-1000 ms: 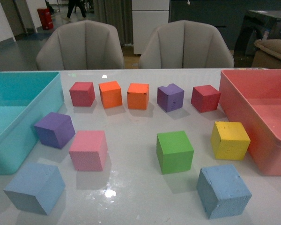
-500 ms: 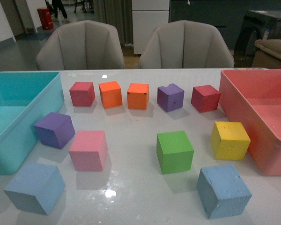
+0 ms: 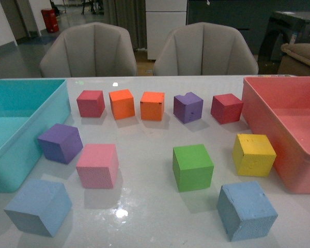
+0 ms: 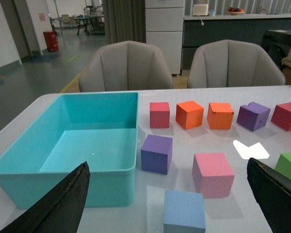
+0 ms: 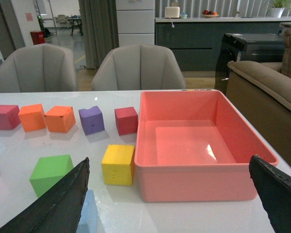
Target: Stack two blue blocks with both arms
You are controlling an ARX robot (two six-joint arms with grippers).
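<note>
Two pale blue blocks sit near the table's front edge: one at the front left (image 3: 39,206), one at the front right (image 3: 246,210). The left one also shows in the left wrist view (image 4: 185,211), between the open black fingers (image 4: 58,206) of my left gripper (image 4: 169,204), which hangs back above it. A sliver of the right one (image 5: 89,213) shows in the right wrist view beside a finger (image 5: 58,206). My right gripper (image 5: 172,204) is open, facing the pink bin. Neither arm shows in the front view.
A teal bin (image 3: 5,129) stands at the left, a pink bin (image 3: 287,124) at the right. Between them lie a purple cube (image 3: 60,142), a pink cube (image 3: 97,165), a green cube (image 3: 192,167), a yellow cube (image 3: 253,154) and a back row of red, orange and purple cubes.
</note>
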